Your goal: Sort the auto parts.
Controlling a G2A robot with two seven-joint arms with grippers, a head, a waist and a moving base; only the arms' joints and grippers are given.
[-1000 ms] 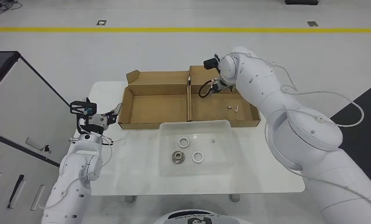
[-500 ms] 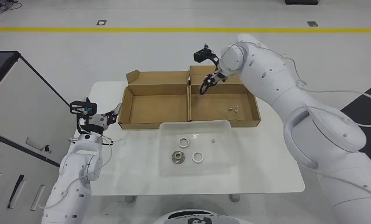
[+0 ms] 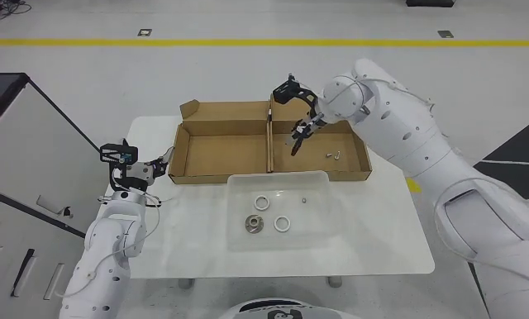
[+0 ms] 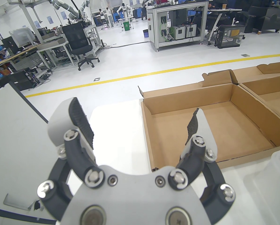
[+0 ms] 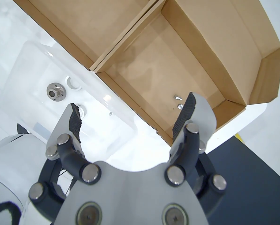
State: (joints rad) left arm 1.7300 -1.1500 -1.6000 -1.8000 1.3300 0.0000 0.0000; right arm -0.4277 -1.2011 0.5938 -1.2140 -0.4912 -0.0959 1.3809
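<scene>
Right gripper point(image 3: 297, 137) shifted slightly nearer over the right-hand box point(image 3: 347, 145), jaws apart, empty, its wrist view resolving two bolts point(image 5: 177, 98) (mere specks from above), left gripper point(image 4: 135, 108) likewise spread.

Brown cardboard boxes point(image 3: 223, 149), white rings point(image 3: 255, 202), silver flange point(image 3: 252, 225); yellow floor line point(image 3: 165, 42)

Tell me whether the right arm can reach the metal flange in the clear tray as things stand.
Probably yes. The right end effector is open above the right cardboard box, beside the lidless clear tray, and nothing covers the metal flange or stands over it.
</scene>
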